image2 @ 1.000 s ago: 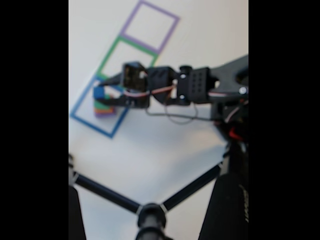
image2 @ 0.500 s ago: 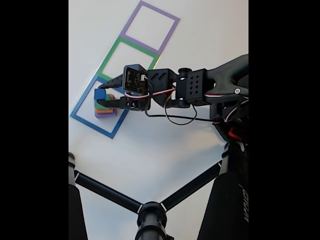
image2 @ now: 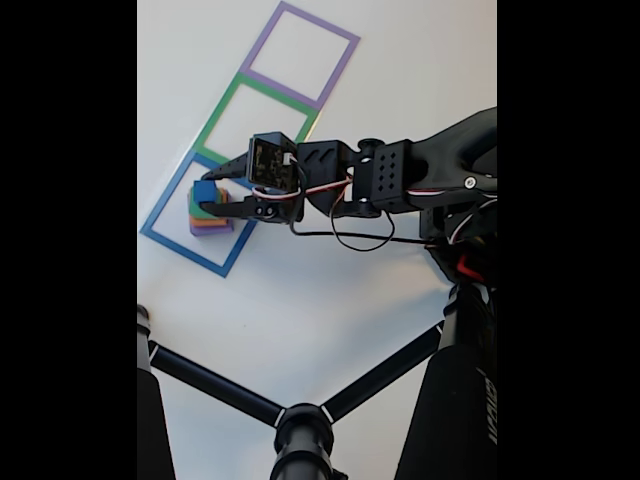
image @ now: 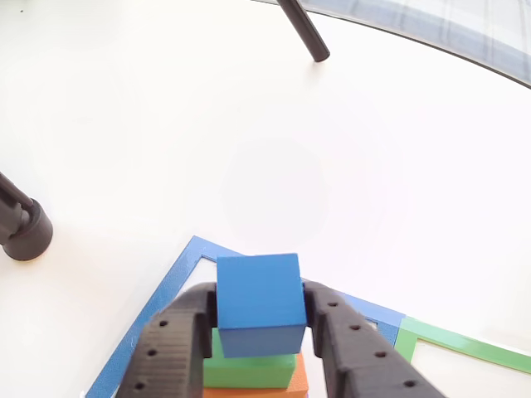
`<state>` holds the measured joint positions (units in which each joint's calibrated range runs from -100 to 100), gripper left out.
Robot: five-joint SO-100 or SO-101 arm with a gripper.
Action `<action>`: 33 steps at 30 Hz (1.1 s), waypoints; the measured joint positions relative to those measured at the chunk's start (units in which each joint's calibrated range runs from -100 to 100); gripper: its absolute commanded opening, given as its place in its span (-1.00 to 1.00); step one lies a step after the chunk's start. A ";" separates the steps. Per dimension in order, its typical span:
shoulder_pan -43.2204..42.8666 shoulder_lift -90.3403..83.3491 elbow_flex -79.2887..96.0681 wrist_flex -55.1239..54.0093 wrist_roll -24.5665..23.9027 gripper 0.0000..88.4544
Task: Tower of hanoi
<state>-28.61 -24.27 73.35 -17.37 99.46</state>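
Note:
The tower of hanoi stands inside the blue tape square (image2: 170,245) as a stack. In the fixed view its purple base (image2: 208,231) and orange block (image2: 212,222) show under the green block (image2: 198,211). In the other view the green block (image: 249,370) and a corner of the orange block (image: 300,383) sit below the blue cube (image: 259,303). My gripper (image: 261,300) is shut on the blue cube (image2: 205,192), one black finger (image: 178,348) on each side. The cube is slightly tilted directly over the green block; I cannot tell if they touch.
Green tape square (image2: 225,100) and purple tape square (image2: 345,60) lie in a row beyond the blue one (image: 158,307). Black tripod legs (image2: 210,385) cross the near table, with one foot (image: 25,228) at the left and another leg (image: 303,29) at the far edge.
The fingers are still shut on the blue cube, and the cube has shifted slightly toward the arm. The rest of the stack has not moved.

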 measured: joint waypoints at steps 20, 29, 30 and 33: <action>0.00 2.70 0.00 -1.61 0.00 -1.00; 0.00 2.70 0.00 -1.61 0.00 -0.56; 0.00 2.70 0.00 -1.61 0.00 -0.54; 0.00 2.70 0.00 -1.61 0.00 -0.46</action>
<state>-28.61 -21.57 73.35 -18.98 99.46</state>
